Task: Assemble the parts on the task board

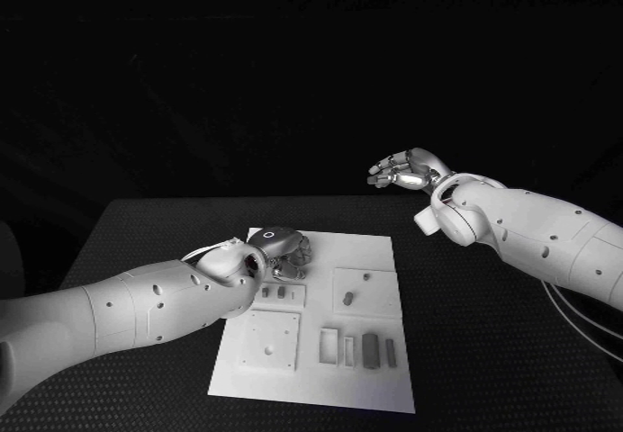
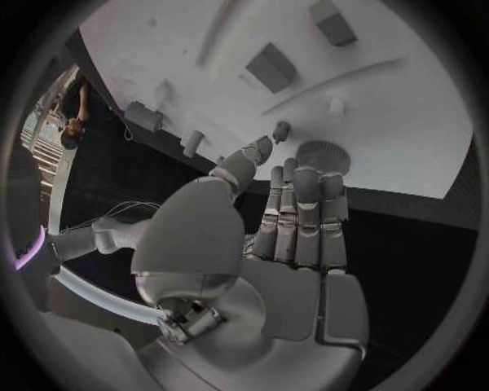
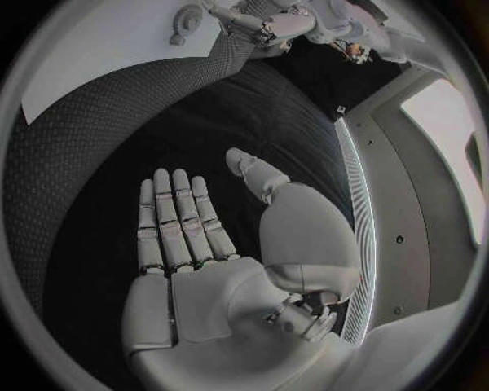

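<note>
The white task board (image 1: 340, 382) lies in the middle of the black table. My left hand (image 1: 279, 247) hovers over its far left corner with nothing in it. In the left wrist view its fingers (image 2: 301, 213) stretch out side by side, their tips next to a round toothed gear (image 2: 323, 154) on the board (image 2: 407, 138); whether they touch it I cannot tell. Grey blocks (image 1: 372, 349) stand in the board's near part, and small pegs (image 1: 273, 292) sit by the left hand. My right hand (image 1: 405, 169) is raised beyond the board's far right, flat and open (image 3: 183, 236).
A raised square plate (image 1: 272, 340) sits on the board's near left and another (image 1: 365, 292) on its right half, with a slotted holder (image 1: 329, 345) behind the near left one. Black table (image 1: 506, 360) stretches to the board's right. The right wrist view shows the board's corner (image 3: 92, 57) and the gear (image 3: 187, 19).
</note>
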Action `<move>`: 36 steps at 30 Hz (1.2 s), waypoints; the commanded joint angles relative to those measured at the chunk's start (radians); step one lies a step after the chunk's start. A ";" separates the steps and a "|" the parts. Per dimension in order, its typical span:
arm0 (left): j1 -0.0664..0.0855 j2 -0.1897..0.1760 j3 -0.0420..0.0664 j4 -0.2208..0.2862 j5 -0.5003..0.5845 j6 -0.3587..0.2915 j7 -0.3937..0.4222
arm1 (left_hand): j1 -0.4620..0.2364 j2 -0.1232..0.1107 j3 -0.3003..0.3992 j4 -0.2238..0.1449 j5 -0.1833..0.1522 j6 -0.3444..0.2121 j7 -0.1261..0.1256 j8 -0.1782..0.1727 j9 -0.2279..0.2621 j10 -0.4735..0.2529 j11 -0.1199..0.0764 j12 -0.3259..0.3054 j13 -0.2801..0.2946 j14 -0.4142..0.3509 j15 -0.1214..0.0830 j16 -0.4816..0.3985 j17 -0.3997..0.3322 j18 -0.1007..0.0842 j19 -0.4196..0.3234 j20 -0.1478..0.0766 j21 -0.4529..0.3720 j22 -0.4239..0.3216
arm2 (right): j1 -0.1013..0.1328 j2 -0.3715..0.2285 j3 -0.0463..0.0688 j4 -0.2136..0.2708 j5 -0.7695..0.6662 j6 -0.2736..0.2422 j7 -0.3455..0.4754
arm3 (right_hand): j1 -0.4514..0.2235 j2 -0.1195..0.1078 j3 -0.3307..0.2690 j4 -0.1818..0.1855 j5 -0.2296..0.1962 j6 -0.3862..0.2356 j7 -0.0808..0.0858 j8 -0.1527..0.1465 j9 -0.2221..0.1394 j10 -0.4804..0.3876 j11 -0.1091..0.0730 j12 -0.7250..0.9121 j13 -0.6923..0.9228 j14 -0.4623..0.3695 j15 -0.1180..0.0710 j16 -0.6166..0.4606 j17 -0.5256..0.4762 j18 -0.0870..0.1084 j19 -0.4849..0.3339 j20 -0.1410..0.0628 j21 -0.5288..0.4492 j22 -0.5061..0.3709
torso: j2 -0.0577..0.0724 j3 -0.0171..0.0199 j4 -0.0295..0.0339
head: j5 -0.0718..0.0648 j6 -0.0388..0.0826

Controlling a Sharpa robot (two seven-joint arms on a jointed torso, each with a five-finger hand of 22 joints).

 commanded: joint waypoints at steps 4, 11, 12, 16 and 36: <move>-0.009 0.012 0.000 -0.017 -0.024 0.035 0.005 | -0.022 0.003 -0.009 0.004 -0.023 -0.003 0.005 -0.003 -0.005 0.007 0.003 -0.013 -0.003 0.005 0.003 0.011 0.001 0.010 0.008 -0.060 0.007 0.006 | 0.000 0.001 0.001 0.002 0.002 0.014 0.006 | -0.008 0.004 -0.002 0.006 0.007 -0.005 0.001 0.004 -0.002 0.007 0.001 -0.007 0.000 -0.008 -0.001 -0.004 -0.002 -0.008 -0.004 0.001 -0.006 0.001 | 0.000 0.0003 -0.0014 | 0.000 -0.003; -0.015 0.018 0.001 -0.022 -0.024 0.051 0.005 | -0.027 0.012 -0.007 0.004 -0.022 0.006 0.003 0.002 -0.006 0.019 0.002 -0.017 -0.003 0.012 0.001 0.027 0.005 0.013 0.013 -0.060 0.010 0.011 | 0.000 0.001 0.001 0.003 0.002 0.015 0.007 | -0.008 0.004 -0.002 0.006 0.007 -0.005 0.001 0.004 -0.002 0.007 0.001 -0.007 0.000 -0.008 -0.001 -0.004 -0.002 -0.007 -0.004 0.001 -0.007 0.002 | -0.001 -0.0002 0.0001 | -0.001 -0.005; -0.015 0.018 0.001 -0.023 -0.024 0.054 0.005 | -0.027 0.015 -0.007 0.003 -0.023 0.010 0.003 0.004 -0.006 0.024 0.001 -0.016 -0.002 0.014 0.001 0.032 0.006 0.014 0.015 -0.061 0.012 0.013 | 0.000 0.001 0.001 0.003 0.002 0.015 0.007 | -0.008 0.004 -0.002 0.006 0.007 -0.005 0.001 0.004 -0.002 0.007 0.001 -0.007 0.000 -0.008 -0.001 -0.004 -0.002 -0.007 -0.004 0.001 -0.007 0.002 | -0.002 -0.0001 0.0008 | -0.001 -0.005; -0.015 0.018 0.001 -0.022 -0.024 0.065 0.004 | -0.025 0.024 -0.004 0.002 -0.021 0.019 0.004 0.009 -0.007 0.040 -0.001 -0.015 0.001 0.018 -0.001 0.045 0.009 0.017 0.021 -0.062 0.017 0.018 | 0.000 0.002 0.001 0.004 0.002 0.016 0.007 | -0.008 0.004 -0.002 0.006 0.007 -0.005 0.001 0.004 -0.002 0.007 0.001 -0.008 0.000 -0.008 -0.001 -0.004 -0.002 -0.007 -0.004 0.001 -0.007 0.002 | -0.002 0.0004 0.0009 | -0.001 -0.007; -0.024 0.035 0.001 -0.053 -0.024 0.092 0.003 | -0.018 0.059 0.012 0.004 -0.014 0.036 0.012 0.015 -0.013 0.069 -0.003 -0.017 0.006 0.027 -0.003 0.075 0.012 0.020 0.029 -0.064 0.024 0.029 | 0.000 0.000 0.001 0.007 0.002 0.016 0.008 | -0.008 0.005 -0.002 0.005 0.007 -0.005 0.001 0.005 -0.003 0.008 0.001 -0.008 0.000 -0.008 -0.001 -0.004 -0.003 -0.007 -0.004 0.001 -0.008 0.003 | 0.000 0.0008 -0.0008 | -0.002 -0.008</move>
